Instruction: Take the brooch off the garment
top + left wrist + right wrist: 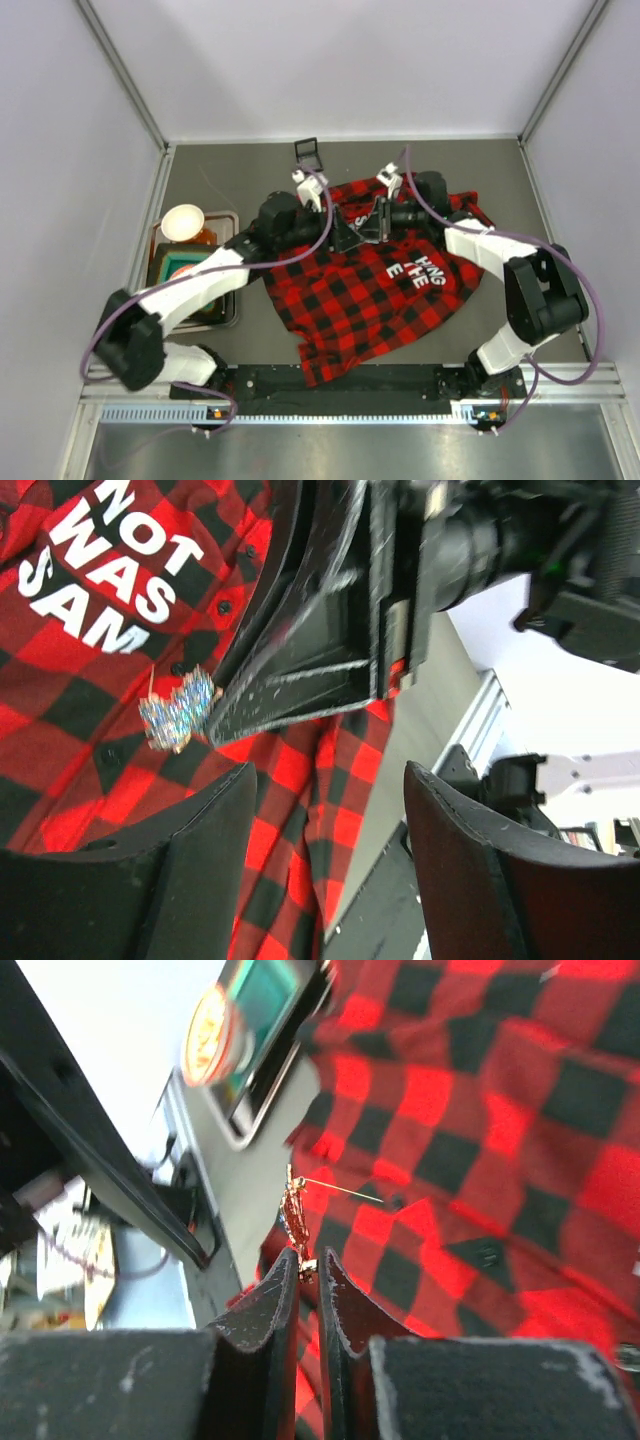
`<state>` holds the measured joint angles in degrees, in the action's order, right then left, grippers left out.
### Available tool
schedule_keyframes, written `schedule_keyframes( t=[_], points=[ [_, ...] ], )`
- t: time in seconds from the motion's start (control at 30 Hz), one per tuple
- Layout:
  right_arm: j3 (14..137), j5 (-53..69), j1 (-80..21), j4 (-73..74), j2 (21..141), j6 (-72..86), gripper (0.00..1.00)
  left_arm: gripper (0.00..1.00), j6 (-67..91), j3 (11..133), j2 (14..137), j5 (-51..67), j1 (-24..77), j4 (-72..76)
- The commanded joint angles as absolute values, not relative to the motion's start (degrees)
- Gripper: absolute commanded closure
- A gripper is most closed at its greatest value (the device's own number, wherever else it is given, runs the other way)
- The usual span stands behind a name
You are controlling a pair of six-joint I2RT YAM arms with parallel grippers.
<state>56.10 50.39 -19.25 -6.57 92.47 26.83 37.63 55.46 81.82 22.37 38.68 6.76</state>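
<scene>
The red-and-black plaid garment [370,300] lies spread on the table, white lettering up. My right gripper [310,1260] is shut on the lower edge of the brooch [296,1215], seen edge-on, its thin pin swung open to the right over the cloth [500,1110]. In the left wrist view the brooch [178,710] is a sparkly pale-blue snowflake at the tip of the right gripper's black fingers [300,670], over the garment [60,740]. I cannot tell whether the pin touches the fabric. My left gripper [330,850] is open and empty close beside it. Both grippers meet over the shirt's upper middle, left [345,232] and right [372,225].
A dark tray [232,300] with a teal item and an orange-and-white bowl [185,222] stands at the left, next to the garment's edge. A small black square box [309,152] lies at the back. White walls enclose the table on three sides.
</scene>
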Motion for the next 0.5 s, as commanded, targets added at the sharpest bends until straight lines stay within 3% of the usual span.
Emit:
schedule_keyframes(
  t=[0.0,0.23,0.33,0.37,0.4,0.47],
  points=[
    [52.39,55.28,-24.42,-3.78,87.02,18.29,1.00,0.34,36.04,50.54,66.84,20.74,37.71,0.82],
    [49.75,58.27,-33.57,-5.00,82.89,18.28,1.00,0.25,35.51,48.17,52.57,20.72,30.78,-9.75],
    [48.61,59.49,-34.45,-8.51,81.22,20.73,1.00,0.31,35.86,46.15,52.73,31.01,28.57,-8.88],
    [47.99,59.59,-34.37,-9.31,80.78,21.79,1.00,0.42,35.86,45.27,53.00,32.50,28.30,-9.14],
    [47.99,59.59,-34.45,-9.32,80.42,22.06,1.00,0.44,35.95,44.83,52.82,33.82,28.13,-9.14],
    [47.81,59.77,-34.37,-8.97,79.90,22.41,1.00,0.45,36.21,43.25,52.04,35.15,28.04,-7.05]
  ],
)
